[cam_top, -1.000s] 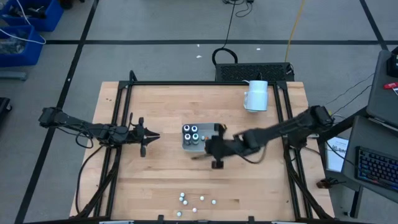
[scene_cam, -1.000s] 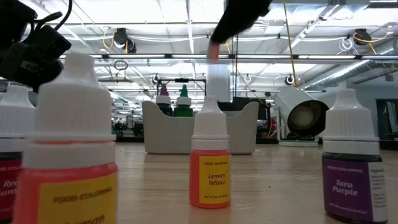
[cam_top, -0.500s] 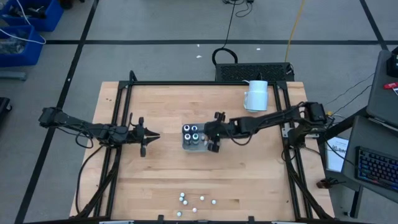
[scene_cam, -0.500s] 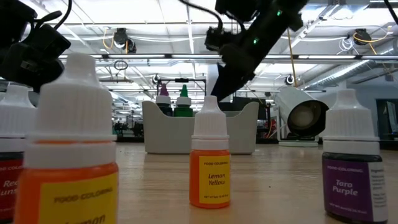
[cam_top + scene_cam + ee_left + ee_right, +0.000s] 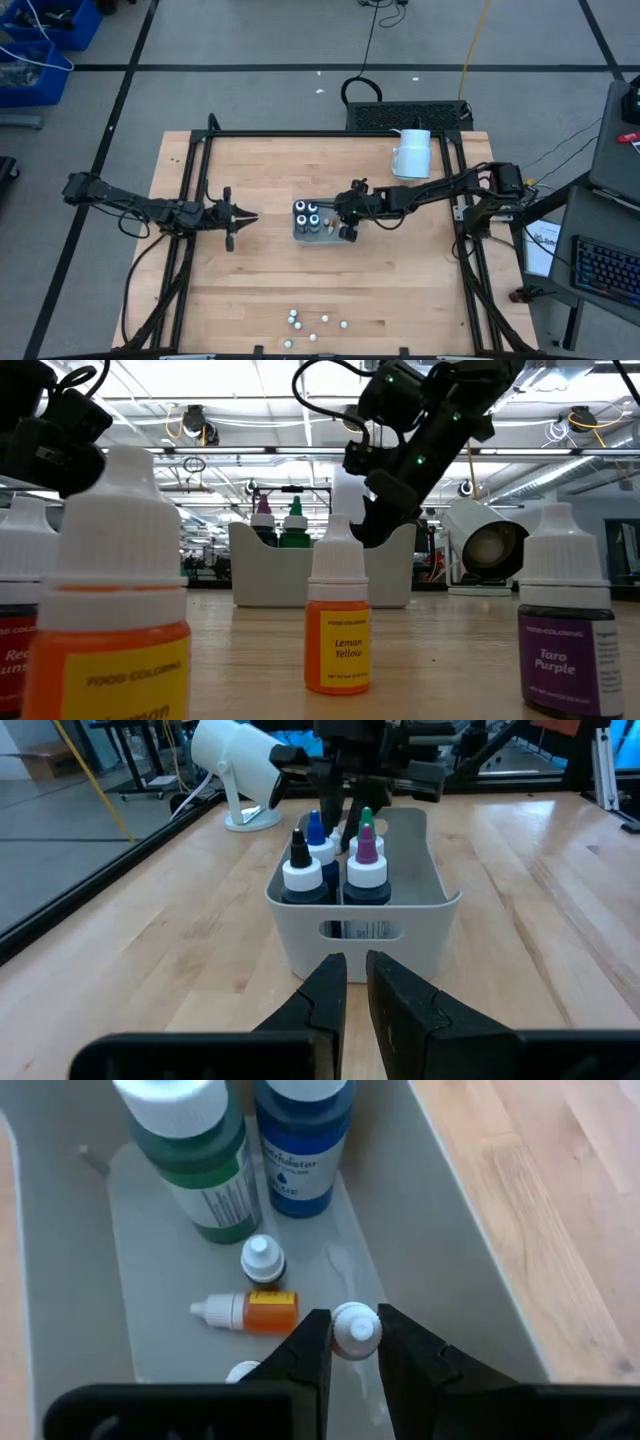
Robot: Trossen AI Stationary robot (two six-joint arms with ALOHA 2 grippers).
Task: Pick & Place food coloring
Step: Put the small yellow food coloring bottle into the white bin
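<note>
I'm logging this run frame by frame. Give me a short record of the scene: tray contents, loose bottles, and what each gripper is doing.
tray: grey bin at table centre
large bottles in tray: four upright
small bottles in tray: orange one lying on its side, another upright beside it
right gripper: inside the tray, shut on a small white-capped bottle
left gripper: waiting left of the tray, fingers nearly together, holding nothing
loose bottles: cluster near the table's front edge, including Lemon Yellow and Taro Purple
other: white cylinder at the back right
</note>
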